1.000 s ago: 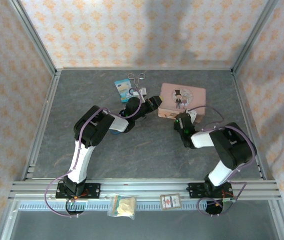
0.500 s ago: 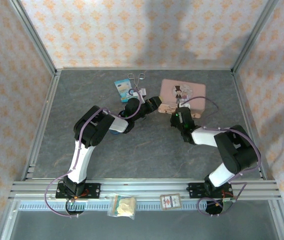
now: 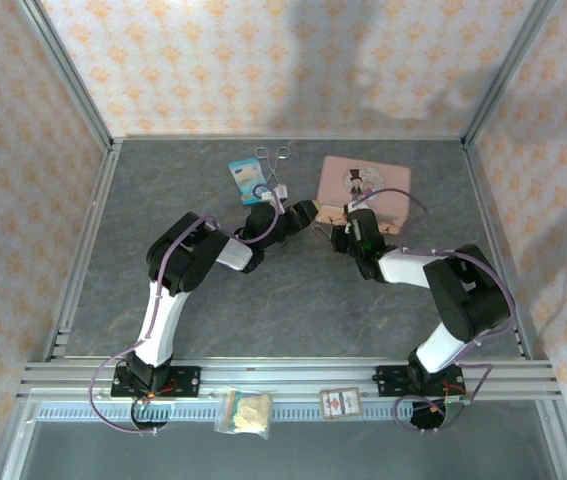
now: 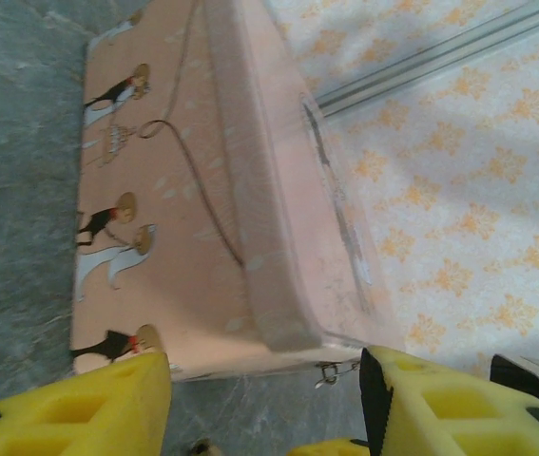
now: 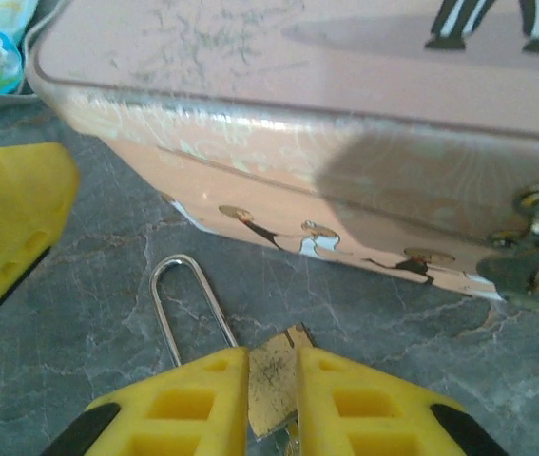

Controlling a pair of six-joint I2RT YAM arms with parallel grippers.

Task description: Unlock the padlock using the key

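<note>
- right hand (image 5: 271,389) is clamped on the brass padlock (image 5: 271,372), low over the counter (image 5: 98,323), just beside the pink tin (image 5: 279,123).
- left hand (image 4: 261,391) is half open, facing the tin.
- hold the body steady and level so the key can enter straight.

Tally time: six loose items, two arms, one worktop (image 3: 293,310).
Two arms in play, the left arm (image 3: 178,270) and the right arm (image 3: 453,290), each carrying one pair of yellow jaws, so two pairs. Then it's singles all the way: one pink tin (image 3: 368,190), and one brass padlock (image 5: 271,375) with its one silver shackle (image 5: 183,304). Towards the back, one blue packet (image 3: 246,180) and one pair of silver scissors (image 3: 273,158). Down on the front rail (image 3: 483,375), one clear bag (image 3: 245,411) of pale stuff and one small card (image 3: 341,402) — nothing doubled among the loose things.
</note>
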